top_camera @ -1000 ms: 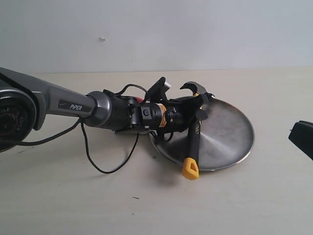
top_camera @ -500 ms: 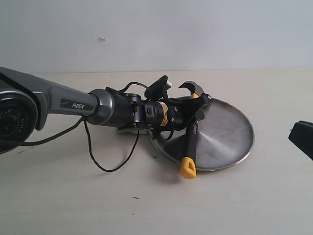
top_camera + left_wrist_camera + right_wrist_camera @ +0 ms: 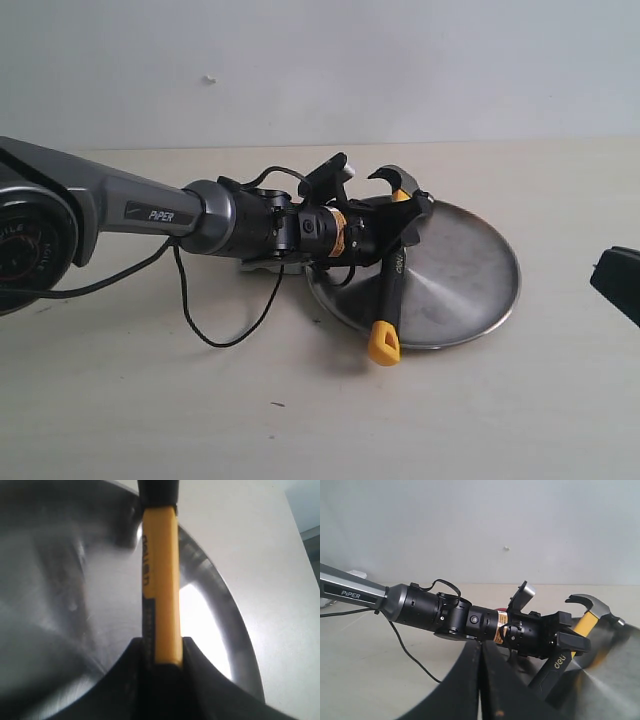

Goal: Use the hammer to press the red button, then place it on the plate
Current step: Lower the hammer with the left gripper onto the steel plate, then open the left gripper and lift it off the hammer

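My left gripper (image 3: 405, 215) is shut on the hammer (image 3: 392, 285), gripping its handle just below the dark head (image 3: 397, 178). The handle slants down across the near-left rim of the silver plate (image 3: 470, 270). Its yellow looped tip (image 3: 385, 343) ends just outside the rim. In the left wrist view the yellow handle (image 3: 161, 580) runs out from between the fingers (image 3: 200, 680) over the plate (image 3: 65, 595). The red button's dome is hidden behind the left arm; a sliver of light-grey base (image 3: 258, 266) shows under the wrist. My right gripper (image 3: 481, 647) is shut and empty.
The left arm (image 3: 150, 215) stretches low across the table from the left edge, with a black cable (image 3: 200, 330) looping down onto the tabletop. A dark part of the right arm (image 3: 618, 280) shows at the right edge. A pale wall stands behind the table.
The left wrist has rolled a little and reached slightly to the right. The hammer's yellow tip has swung a bit left. The grip on the hammer is unchanged, and the right arm has not moved.
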### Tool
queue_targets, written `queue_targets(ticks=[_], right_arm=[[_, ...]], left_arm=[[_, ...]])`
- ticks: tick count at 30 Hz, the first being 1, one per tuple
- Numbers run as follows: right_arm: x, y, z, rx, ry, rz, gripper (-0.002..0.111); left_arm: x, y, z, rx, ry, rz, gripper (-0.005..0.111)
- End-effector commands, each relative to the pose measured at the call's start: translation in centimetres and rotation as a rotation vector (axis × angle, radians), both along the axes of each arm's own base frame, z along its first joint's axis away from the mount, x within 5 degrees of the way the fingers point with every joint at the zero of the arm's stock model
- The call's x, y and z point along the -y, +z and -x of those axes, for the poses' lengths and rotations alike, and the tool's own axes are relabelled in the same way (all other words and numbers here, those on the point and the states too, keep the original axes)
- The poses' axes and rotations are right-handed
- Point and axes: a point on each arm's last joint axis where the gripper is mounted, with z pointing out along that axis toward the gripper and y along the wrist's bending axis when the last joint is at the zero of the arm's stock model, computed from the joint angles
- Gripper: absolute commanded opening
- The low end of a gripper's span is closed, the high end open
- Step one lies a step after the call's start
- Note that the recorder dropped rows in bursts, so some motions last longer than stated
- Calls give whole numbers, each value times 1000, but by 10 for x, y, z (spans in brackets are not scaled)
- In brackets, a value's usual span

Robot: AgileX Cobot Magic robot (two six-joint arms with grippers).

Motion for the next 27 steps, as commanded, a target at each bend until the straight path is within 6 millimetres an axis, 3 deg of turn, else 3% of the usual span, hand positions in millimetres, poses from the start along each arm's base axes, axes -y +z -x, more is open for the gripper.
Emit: queue_targets(ticks=[1,9,18,27], right_arm=[[0,-1,0,1,1,0,0],[0,-1,0,1,1,0,0],[0,-1,0,1,1,0,0],[0,-1,0,1,1,0,0]], left_arm=[[4,11,0,42,-41,15,19],[5,12,1,44,-53,25,48],[7,23,2,61,-74,59,50],[11,87,9,187,-170,169,48]])
